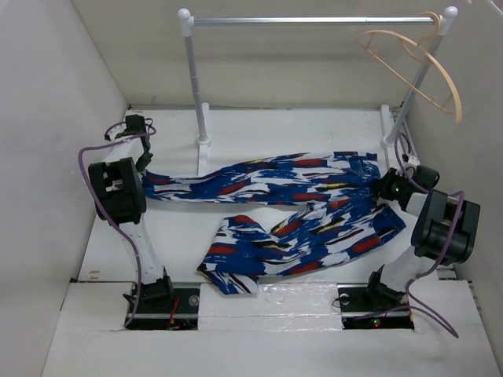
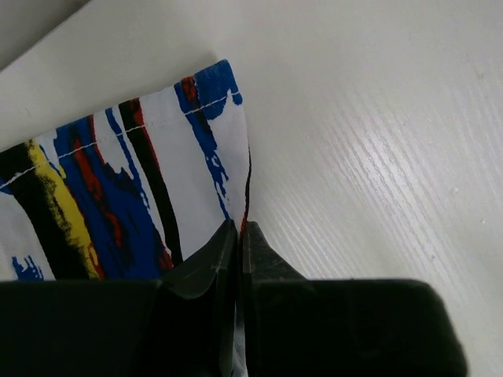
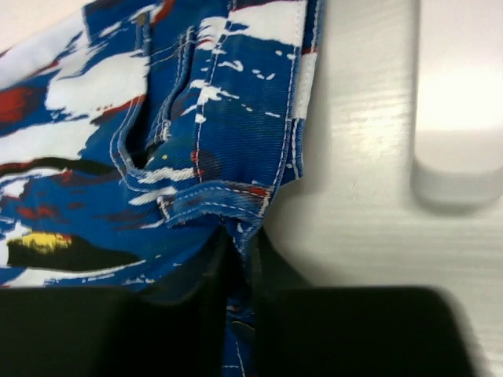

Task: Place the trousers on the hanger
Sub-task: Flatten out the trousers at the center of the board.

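The trousers (image 1: 291, 212) lie spread across the white table, waist at the right, one leg stretched to the left, the other folded toward the front. My left gripper (image 1: 144, 163) is shut on the hem end of the stretched leg (image 2: 157, 181); its tip (image 2: 239, 232) pinches the fabric edge. My right gripper (image 1: 382, 187) is shut on the waistband (image 3: 228, 157), with cloth pinched between the tips (image 3: 240, 239). The light-tan hanger (image 1: 420, 67) hangs by its hook at the right end of the silver rail (image 1: 314, 20), apart from both grippers.
The rail stands on two white posts (image 1: 193, 78) with feet on the table at the back; one foot (image 3: 460, 118) lies close behind my right gripper. White walls close in the left, right and back sides.
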Available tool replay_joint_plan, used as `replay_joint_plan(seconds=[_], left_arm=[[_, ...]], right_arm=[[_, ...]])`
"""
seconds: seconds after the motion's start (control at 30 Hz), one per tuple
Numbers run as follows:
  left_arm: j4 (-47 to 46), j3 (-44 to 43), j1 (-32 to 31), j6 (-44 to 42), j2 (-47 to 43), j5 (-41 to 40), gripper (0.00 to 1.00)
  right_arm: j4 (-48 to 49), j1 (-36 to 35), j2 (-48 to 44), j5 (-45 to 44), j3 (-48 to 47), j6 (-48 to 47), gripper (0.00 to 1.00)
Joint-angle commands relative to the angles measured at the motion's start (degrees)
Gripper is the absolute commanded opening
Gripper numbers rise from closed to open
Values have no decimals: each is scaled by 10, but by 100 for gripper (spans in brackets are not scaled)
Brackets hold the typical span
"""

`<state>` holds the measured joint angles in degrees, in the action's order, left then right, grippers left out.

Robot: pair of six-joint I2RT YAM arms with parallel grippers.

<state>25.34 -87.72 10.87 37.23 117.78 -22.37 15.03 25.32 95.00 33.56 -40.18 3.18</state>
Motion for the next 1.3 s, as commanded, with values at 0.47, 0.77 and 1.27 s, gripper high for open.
replay_joint_plan(seconds=[0.47, 0.77, 1.27], left_arm=[[2, -45, -4, 17, -26, 44, 0], [34, -159, -17, -40, 27, 97, 45], [-103, 214, -112, -50, -369, 196, 0]], right_arm=[[-220, 154, -238, -81, -24, -25, 0], [-272, 121, -227, -96, -78, -24, 63], [-288, -497, -382, -117, -32, -6, 0]])
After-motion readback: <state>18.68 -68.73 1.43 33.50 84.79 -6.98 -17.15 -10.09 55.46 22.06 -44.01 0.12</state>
